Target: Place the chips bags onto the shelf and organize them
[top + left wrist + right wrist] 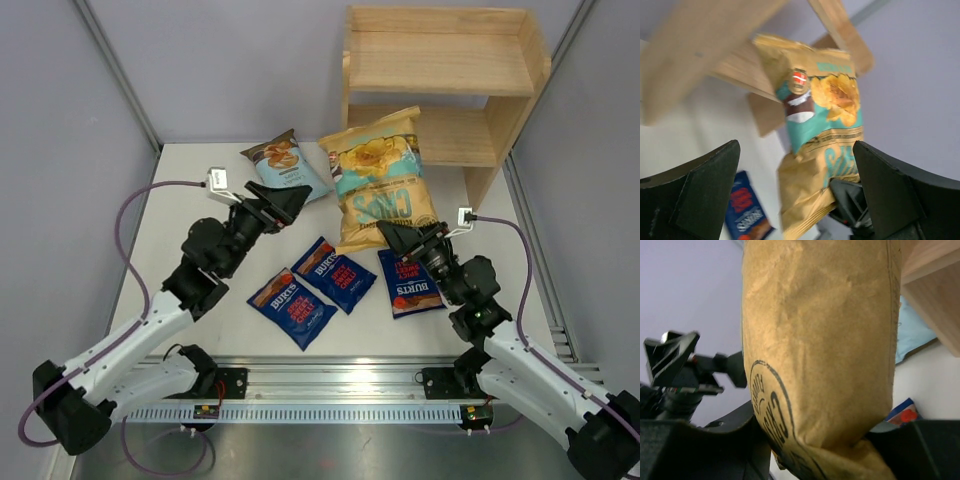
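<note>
The large yellow-gold chips bag (385,180) is held tilted in the air, its top in front of the shelf. My right gripper (397,238) is shut on its bottom edge; in the right wrist view the bag (825,340) fills the space between the jaws (825,450). My left gripper (288,203) hangs open to the left of the bag, holding nothing; its wrist view faces the bag (825,130) through the wide jaws (795,150). A light blue bag (285,160) and three dark blue bags (293,307) (335,274) (410,283) lie on the table.
The wooden shelf stands at the back right against the wall. Both of its tiers hold nothing. The table's metal rail (340,375) runs along the near edge between the arm bases. Grey walls close in the left and right sides.
</note>
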